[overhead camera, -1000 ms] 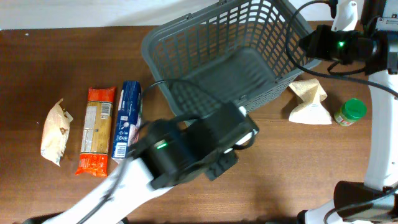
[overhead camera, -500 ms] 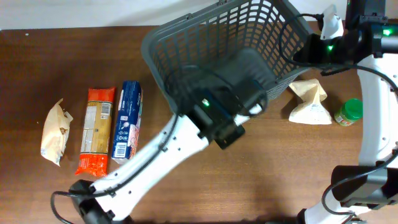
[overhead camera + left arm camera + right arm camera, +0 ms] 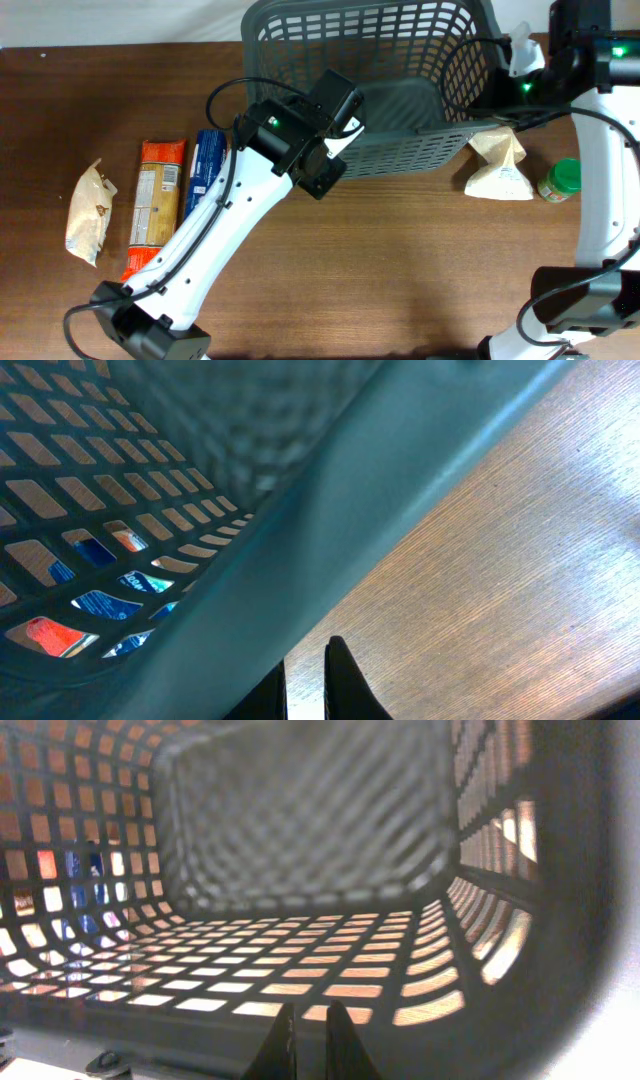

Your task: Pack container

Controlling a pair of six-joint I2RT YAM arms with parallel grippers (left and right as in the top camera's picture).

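The container, a dark grey slotted basket (image 3: 430, 150), stands squarely at the back middle of the table. My left gripper (image 3: 345, 125) is at its front left wall. In the left wrist view its fingers (image 3: 305, 680) are closed on the basket's rim (image 3: 250, 510). My right gripper (image 3: 503, 70) is at the basket's right rim. In the right wrist view its fingers (image 3: 305, 1030) are closed over the rim, looking into the empty basket (image 3: 300, 840).
Left of the basket lie a blue packet (image 3: 205, 190), an orange pasta packet (image 3: 155, 205) and a beige bag (image 3: 88, 212). Right of it are a pale paper bag (image 3: 497, 165) and a green-lidded jar (image 3: 562, 180).
The basket has swung from a skewed angle to lie square with the table's back edge and shifted further back. My left arm moved down, back and left with it; the right gripper stayed at the right rim.
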